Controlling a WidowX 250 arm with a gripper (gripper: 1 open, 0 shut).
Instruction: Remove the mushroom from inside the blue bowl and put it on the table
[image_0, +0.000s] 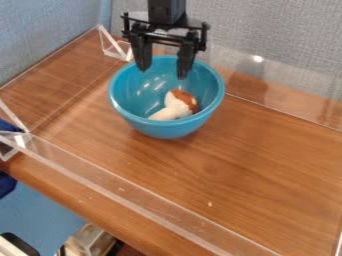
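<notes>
A single fixed camera looks down at a steep slant from above and in front of the surface (201, 160), standing off its near corner so that the wood grain and the clear acrylic walls (134, 210) run diagonally across the frame. It sits fairly near, taking in most of the surface, with the blue bowl (147, 115) in the upper middle and the tool (163, 62) hanging in from the top edge. No second view is given.
</notes>
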